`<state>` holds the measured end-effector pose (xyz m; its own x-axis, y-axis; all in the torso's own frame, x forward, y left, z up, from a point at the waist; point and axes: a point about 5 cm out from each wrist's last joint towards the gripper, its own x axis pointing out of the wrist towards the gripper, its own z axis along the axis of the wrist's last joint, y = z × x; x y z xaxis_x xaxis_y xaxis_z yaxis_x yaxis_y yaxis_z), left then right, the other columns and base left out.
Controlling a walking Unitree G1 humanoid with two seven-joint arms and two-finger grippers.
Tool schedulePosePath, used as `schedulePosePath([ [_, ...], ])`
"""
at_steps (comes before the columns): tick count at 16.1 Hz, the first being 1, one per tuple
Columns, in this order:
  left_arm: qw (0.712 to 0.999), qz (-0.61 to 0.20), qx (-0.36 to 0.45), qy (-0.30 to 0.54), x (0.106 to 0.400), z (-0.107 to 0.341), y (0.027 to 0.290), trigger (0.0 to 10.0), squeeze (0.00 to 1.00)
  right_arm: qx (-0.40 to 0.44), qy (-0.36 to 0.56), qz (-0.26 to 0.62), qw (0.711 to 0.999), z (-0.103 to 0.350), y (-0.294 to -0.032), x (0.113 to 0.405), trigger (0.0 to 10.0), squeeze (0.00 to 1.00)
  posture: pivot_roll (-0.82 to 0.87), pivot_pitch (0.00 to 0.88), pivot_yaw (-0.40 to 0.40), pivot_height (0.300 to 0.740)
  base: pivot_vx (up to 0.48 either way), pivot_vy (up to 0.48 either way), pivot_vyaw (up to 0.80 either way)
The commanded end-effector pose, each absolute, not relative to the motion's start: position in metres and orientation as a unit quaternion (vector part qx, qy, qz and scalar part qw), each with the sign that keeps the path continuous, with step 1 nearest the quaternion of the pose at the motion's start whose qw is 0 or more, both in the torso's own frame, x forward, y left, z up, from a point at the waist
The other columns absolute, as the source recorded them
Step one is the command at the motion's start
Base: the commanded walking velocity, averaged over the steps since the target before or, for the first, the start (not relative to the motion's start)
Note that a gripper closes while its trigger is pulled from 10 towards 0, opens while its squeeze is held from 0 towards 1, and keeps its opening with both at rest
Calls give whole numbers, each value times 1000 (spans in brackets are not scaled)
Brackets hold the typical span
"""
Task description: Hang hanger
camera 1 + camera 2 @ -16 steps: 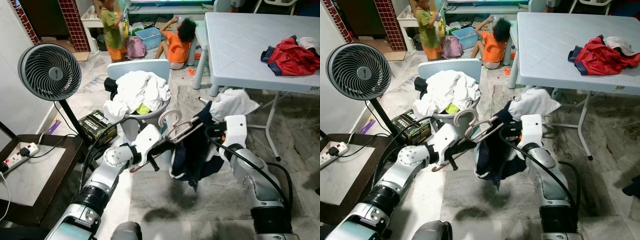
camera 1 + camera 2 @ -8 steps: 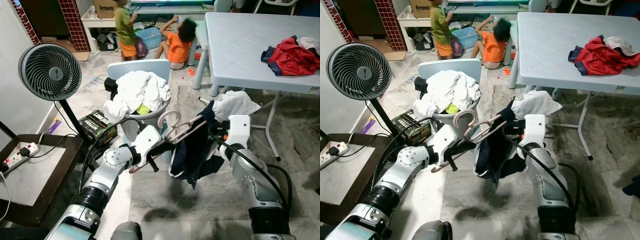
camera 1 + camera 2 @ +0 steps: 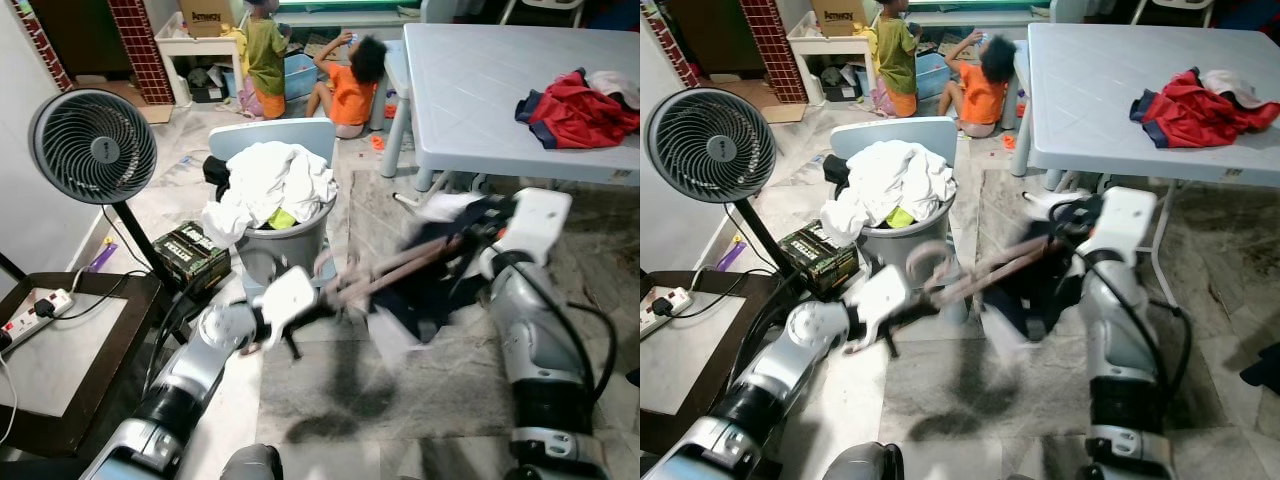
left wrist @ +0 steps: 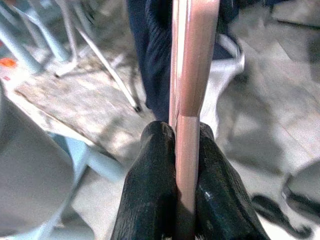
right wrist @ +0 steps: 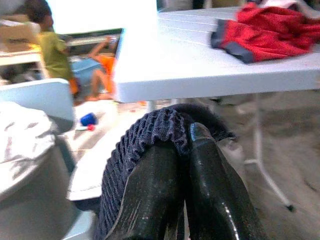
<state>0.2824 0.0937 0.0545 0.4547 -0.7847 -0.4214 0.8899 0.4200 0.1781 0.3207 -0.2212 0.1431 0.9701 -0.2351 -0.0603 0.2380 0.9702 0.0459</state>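
Left gripper clamped on pink hanger held low over floor; right gripper pinched on dark navy garment draped on it; beyond, grey laundry bin, white table, red cloth

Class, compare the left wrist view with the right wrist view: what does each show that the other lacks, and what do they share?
Left wrist view alone: the left gripper, its black fingers shut on the pink hanger, whose bar runs away toward the garment.

Right wrist view alone: the right gripper pinching a fold of knitted dark fabric, the white table with the red clothing on it, and two people on the floor beyond.

Shared: the dark navy garment, hanging from the hanger in one and pinched in the other.
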Motion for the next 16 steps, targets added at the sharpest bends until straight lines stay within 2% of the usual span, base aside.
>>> schedulePosePath([
  [1, 821, -515, 203, 139, 279, 57, 96, 0, 0, 23, 14, -151, 988, 149, -231, 324, 0, 0, -12, 24, 18, 740, 0, 0, 0],
  [4, 839, -505, 173, 107, 273, 65, 102, 0, 0, -9, 21, -211, 977, 146, -248, 323, 0, 0, -4, 24, 15, 740, 0, 0, 0],
  [6, 863, -479, 145, 75, 273, 76, 105, 0, 0, -10, 34, -219, 975, 139, -251, 321, 0, 0, -4, 24, 15, 740, 0, 0, 0],
  [7, 883, -450, 123, 54, 273, 83, 110, 0, 0, -17, 44, -221, 974, 132, -252, 318, 471, 0, 5, 27, 14, 740, 0, 0, 0],
  [8, 914, -392, 96, 37, 276, 89, 119, 3843, 0, -13, 58, -229, 971, 123, -255, 313, 4745, 0, 5, 27, 14, 740, 0, 0, 0],
  [9, 920, -380, 92, 36, 277, 90, 121, 4784, 0, -10, 60, -229, 972, 121, -255, 313, 7569, 0, 5, 27, 14, 740, 0, 0, 0],
  [10, 929, -360, 80, 32, 279, 92, 124, 7647, 0, -10, 69, -221, 973, 117, -253, 312, 10000, 0, 5, 27, 14, 740, 0, 0, 0],
  [11, 939, -335, 74, 29, 281, 93, 127, 10000, 0, -12, 73, -213, 974, 115, -251, 311, 10000, 0, 13, 23, 13, 740, 0, 0, 0],
  [13, 961, -268, 56, 30, 290, 95, 136, 10000, 0, -2, 65, -193, 979, 112, -242, 307, 10000, 0, 13, 18, 12, 740, 0, 0, 0],
  [16, 964, -258, 48, 31, 291, 96, 137, 10000, 0, 0, 63, -189, 980, 111, -241, 306, 10000, 0, 13, 18, 12, 740, 0, 0, 0],
])
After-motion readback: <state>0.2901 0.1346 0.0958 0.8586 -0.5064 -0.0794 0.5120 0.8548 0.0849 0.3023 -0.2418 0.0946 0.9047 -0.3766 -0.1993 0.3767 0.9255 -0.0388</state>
